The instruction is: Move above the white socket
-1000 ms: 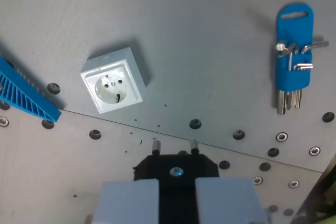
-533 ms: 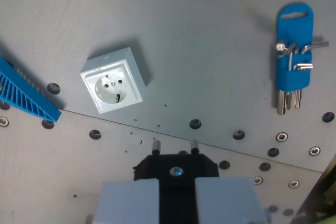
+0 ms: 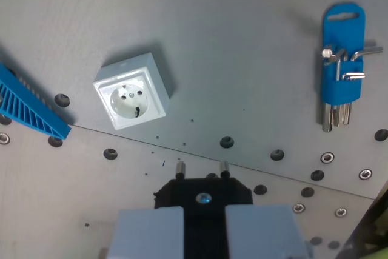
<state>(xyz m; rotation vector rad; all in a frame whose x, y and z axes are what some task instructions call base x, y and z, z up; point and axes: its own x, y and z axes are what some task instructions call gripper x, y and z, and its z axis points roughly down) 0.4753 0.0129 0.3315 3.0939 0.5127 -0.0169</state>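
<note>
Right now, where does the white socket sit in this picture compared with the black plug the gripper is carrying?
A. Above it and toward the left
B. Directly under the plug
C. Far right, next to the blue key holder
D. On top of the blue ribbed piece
A: the white socket lies up and left of the black plug, apart from it.

At the bottom centre of the frame we see the gripper: two pale grey blocks flanking a black body, one shiny central screw, two small metal pins.
</note>
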